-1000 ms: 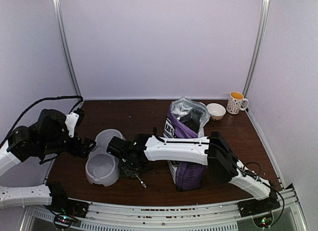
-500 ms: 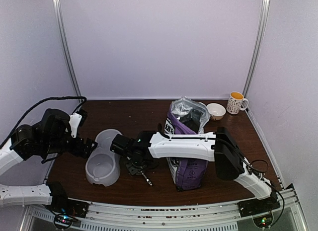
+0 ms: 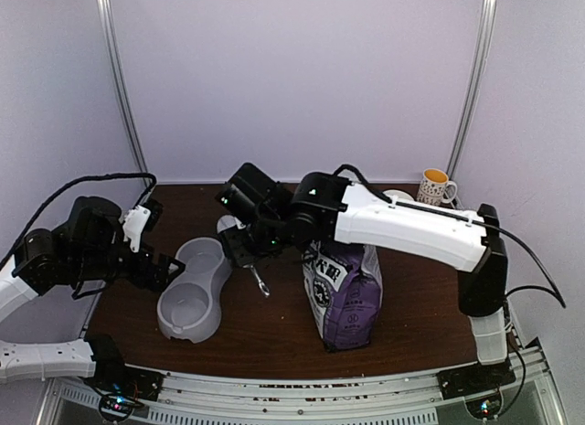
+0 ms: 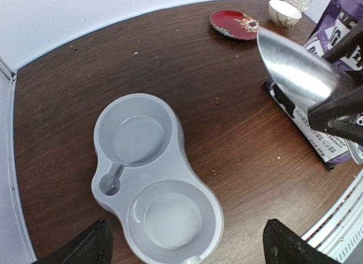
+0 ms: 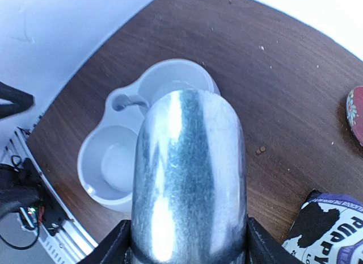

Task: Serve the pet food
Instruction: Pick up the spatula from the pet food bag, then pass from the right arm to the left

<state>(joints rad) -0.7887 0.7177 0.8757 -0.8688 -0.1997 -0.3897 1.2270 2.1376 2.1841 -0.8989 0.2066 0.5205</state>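
Kibble point(image 4: 217, 99) only shows up as a few stray bits on the table between the feeder point(image 4: 164, 176) and the bag point(image 3: 343, 292). Both bowls look bare, so we'd say we're at the scooping step with nothing served yet. Right gripper point(image 5: 185, 244) is clamped on the scoop point(image 5: 187, 173), up above the feeder's 1 o'clock end. We only see its shiny back, so we can't tell if it's loaded. Next we reckon it has to go into the bag at the feeder's 3 o'clock, then tip over a bowl without knocking the bag. Right arm stretches high across the bag toward 9 o'clock, wrist bent down. Left gripper point(image 3: 163, 268) hovers high just beside the feeder's 10 o'clock, jaws spread wide, holding nothing.
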